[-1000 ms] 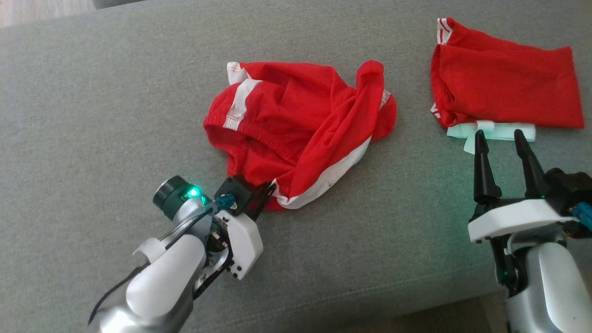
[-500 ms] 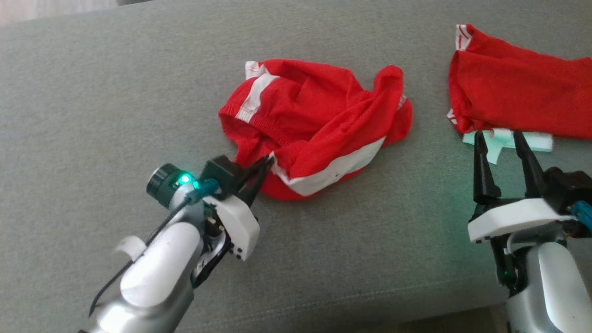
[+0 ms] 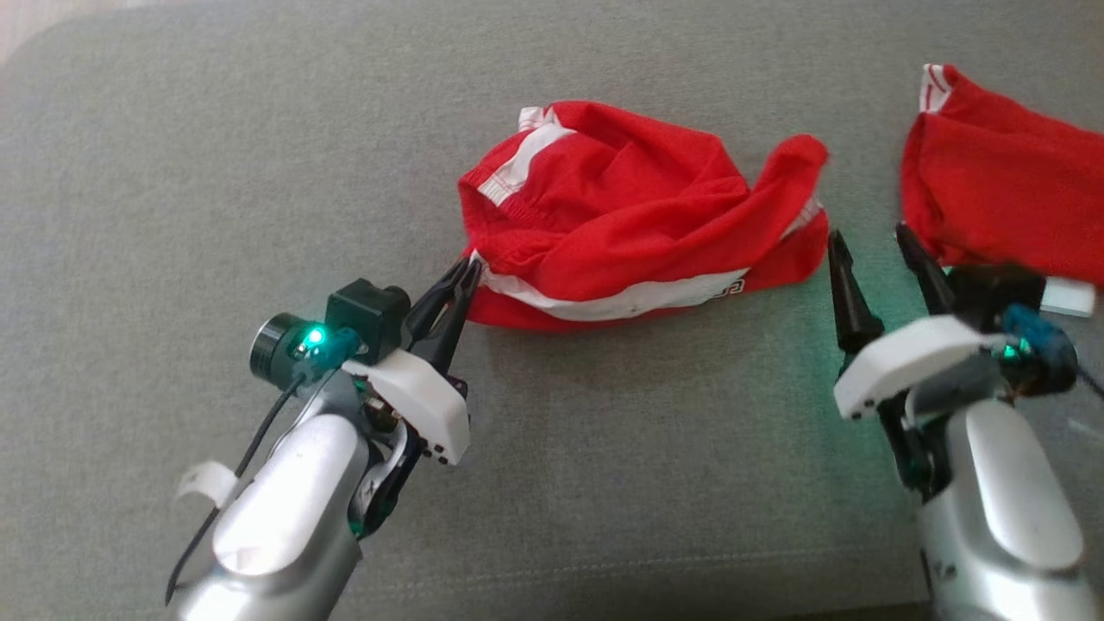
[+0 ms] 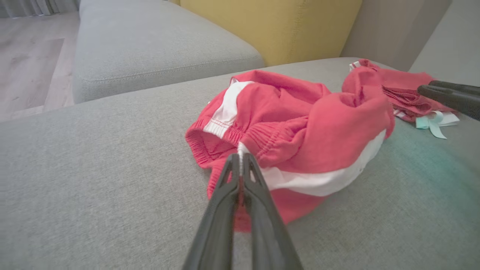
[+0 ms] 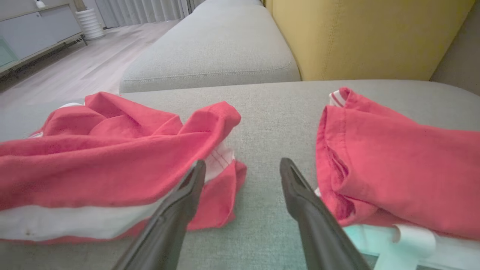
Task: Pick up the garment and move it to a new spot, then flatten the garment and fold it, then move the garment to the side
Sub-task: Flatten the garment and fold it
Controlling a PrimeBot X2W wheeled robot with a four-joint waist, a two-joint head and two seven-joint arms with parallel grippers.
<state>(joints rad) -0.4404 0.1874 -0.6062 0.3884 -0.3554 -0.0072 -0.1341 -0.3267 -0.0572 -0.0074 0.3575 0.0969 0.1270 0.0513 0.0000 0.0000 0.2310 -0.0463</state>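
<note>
So the shorts (image 3: 621, 198) sit mid-seat on the sofa cushion (image 3: 216, 172), a second garment (image 3: 1000, 190) lies to their right, and the right gripper (image 3: 869, 237) is moving between the two.

A grey fabric seat cushion (image 3: 216, 172) is bordered at its far edge by a second grey cushion (image 5: 210, 48) and a yellow backrest (image 5: 367, 33). Pale wood flooring (image 5: 86, 71), curtains (image 5: 150, 11) and a low cabinet (image 5: 33, 33) are seen beyond.

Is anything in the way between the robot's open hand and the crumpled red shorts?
Nothing visible. The open right gripper is right beside the end of the crumpled shorts, over the grey cushion. The folded red garment lies on its other side.
</note>
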